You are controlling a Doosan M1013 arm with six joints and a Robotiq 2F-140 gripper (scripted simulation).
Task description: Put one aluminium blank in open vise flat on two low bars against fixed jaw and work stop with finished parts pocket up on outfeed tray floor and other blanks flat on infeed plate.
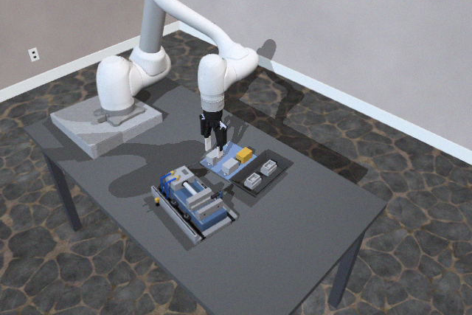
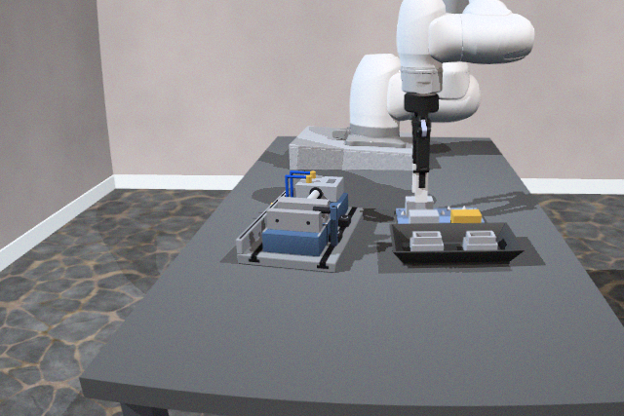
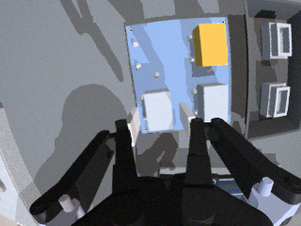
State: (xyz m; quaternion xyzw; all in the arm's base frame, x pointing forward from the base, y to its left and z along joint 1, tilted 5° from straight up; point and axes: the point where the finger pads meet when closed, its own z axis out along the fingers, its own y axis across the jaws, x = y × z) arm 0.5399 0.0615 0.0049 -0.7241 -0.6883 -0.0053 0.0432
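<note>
My gripper (image 1: 214, 148) (image 2: 420, 184) (image 3: 159, 113) is open partway and points straight down. Its fingertips (image 2: 419, 201) stand on either side of an aluminium blank (image 1: 212, 157) (image 3: 157, 111), just above it, at the corner of the blue infeed plate (image 1: 231, 148) (image 3: 164, 51) nearest the robot base. A second aluminium blank (image 1: 229, 164) (image 3: 214, 102) and a brass blank (image 1: 243, 154) (image 2: 464, 215) (image 3: 211, 44) lie flat on the same plate. Two finished parts (image 1: 268, 167) (image 1: 252, 181) (image 2: 426, 240) (image 2: 480, 239) sit pocket up in the black outfeed tray (image 1: 279, 167) (image 2: 453, 255). The vise (image 1: 198, 197) (image 2: 302, 222) is open, with no blank visible in it.
Small pins stand up from the infeed plate around the blanks. The tray lies right beside the plate on the side away from the robot base. The vise, with blue hoses (image 1: 164, 181) at one end, stands on the table close to the plate.
</note>
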